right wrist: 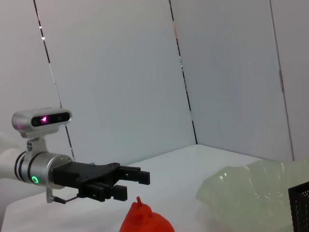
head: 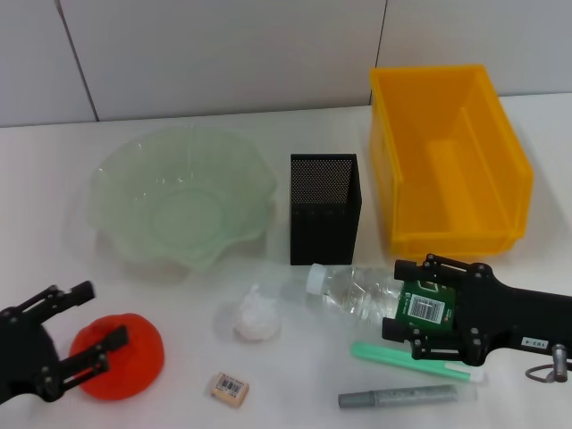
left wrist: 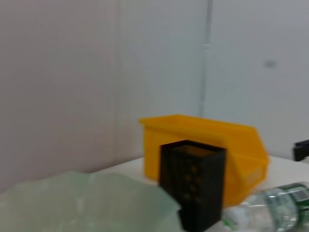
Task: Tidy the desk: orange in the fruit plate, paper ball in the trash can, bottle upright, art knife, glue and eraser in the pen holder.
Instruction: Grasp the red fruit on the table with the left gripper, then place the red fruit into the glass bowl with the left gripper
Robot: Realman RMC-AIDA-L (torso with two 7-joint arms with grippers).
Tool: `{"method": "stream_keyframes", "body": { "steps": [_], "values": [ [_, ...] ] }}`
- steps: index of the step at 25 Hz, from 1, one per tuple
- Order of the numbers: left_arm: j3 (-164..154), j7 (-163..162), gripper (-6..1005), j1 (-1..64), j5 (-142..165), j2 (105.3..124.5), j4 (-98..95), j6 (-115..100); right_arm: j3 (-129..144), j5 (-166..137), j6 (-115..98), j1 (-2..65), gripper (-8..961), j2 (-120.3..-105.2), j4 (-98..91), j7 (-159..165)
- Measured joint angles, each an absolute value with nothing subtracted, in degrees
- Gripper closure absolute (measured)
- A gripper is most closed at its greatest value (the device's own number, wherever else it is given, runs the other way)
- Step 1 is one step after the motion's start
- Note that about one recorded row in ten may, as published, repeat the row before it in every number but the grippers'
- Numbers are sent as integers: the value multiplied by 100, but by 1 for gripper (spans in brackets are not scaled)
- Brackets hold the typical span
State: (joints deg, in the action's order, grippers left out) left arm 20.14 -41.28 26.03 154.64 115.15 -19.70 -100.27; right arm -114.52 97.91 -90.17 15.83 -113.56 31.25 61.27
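The orange point(head: 134, 362) lies at the front left. My left gripper point(head: 105, 313) hangs open just over it, one finger across its top; the right wrist view shows that gripper point(right wrist: 135, 183) slightly above the orange point(right wrist: 145, 223). The bottle point(head: 357, 293) lies on its side, cap toward the pen holder point(head: 323, 210). My right gripper point(head: 400, 299) is open, a finger on either side of the bottle's green label. The paper ball point(head: 256, 317) and the eraser point(head: 229, 390) lie in front. Fruit plate point(head: 116, 192) and trash can point(head: 451, 161) stand behind.
A mint-green stick point(head: 411, 362) and a grey pen-shaped one point(head: 398, 396) lie by my right gripper; I cannot tell which is the art knife and which the glue. A white wall closes off the table's far edge.
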Motion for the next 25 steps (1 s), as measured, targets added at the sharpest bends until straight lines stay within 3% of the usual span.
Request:
{"method": "stream_keyframes", "body": {
  "steps": [7,20,25],
  "values": [
    [1848,-4122,234,2437,15354,11554,-1978,-9701,-11452,9791,-9009,1591,112,-11362,3122,6117],
    [1434,-4183,426,2564,15271,11800,-2203,-9123,-11452,9791,-9033,1584,113,-11364,3120,6116],
    [1403,-4336,657,2590,15029,11803,-2187,-9239,-11452,9791,-9032,1582,114,-11369,3124,6128]
  ]
}}
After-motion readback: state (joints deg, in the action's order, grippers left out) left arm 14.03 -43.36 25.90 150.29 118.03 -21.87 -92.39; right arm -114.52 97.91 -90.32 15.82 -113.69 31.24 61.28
